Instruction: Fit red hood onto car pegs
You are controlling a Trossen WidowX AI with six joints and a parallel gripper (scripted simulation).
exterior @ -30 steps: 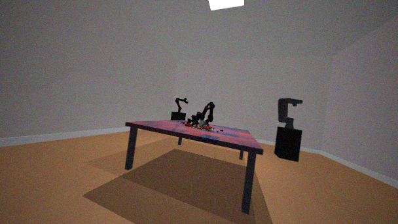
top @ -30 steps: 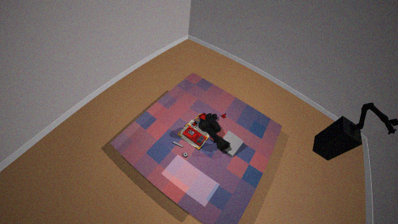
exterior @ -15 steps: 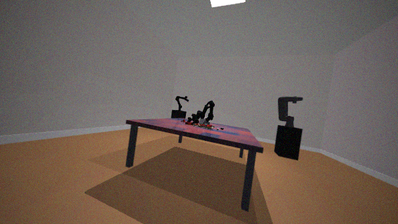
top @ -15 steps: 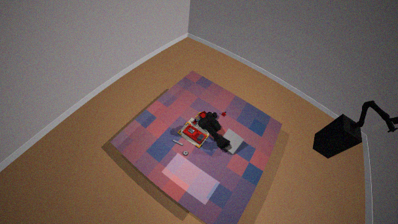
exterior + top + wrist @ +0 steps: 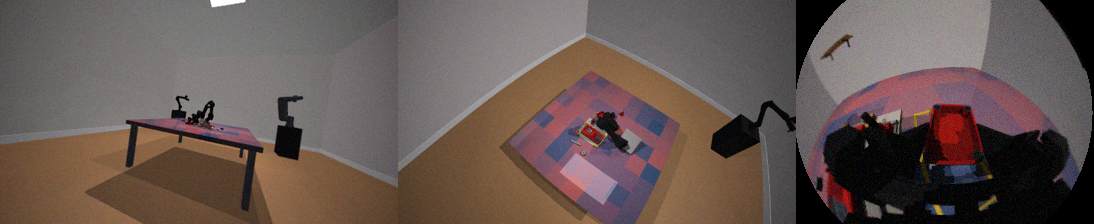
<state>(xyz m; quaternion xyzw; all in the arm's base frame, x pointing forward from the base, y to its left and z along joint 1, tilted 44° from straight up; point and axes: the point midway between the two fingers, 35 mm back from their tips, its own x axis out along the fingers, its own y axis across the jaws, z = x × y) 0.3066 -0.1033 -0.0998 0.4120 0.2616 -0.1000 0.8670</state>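
The red hood lies between my fingers, with dark corner bosses showing in the wrist view. My gripper is shut on it, one dark finger on each side. Whether the hood is clear of the table cannot be told. The red car chassis sits in the pale jig with yellow corners, in front of the gripper in the top view. Grey parts show on its deck. The chassis also shows at the lower left of the wrist view. The pegs are too small to make out.
A grey bar and a small round wheel lie beside the jig. A small red piece lies beyond the gripper. A grey plate is by the arm's base. Yellow outlines show around the hood in the wrist view.
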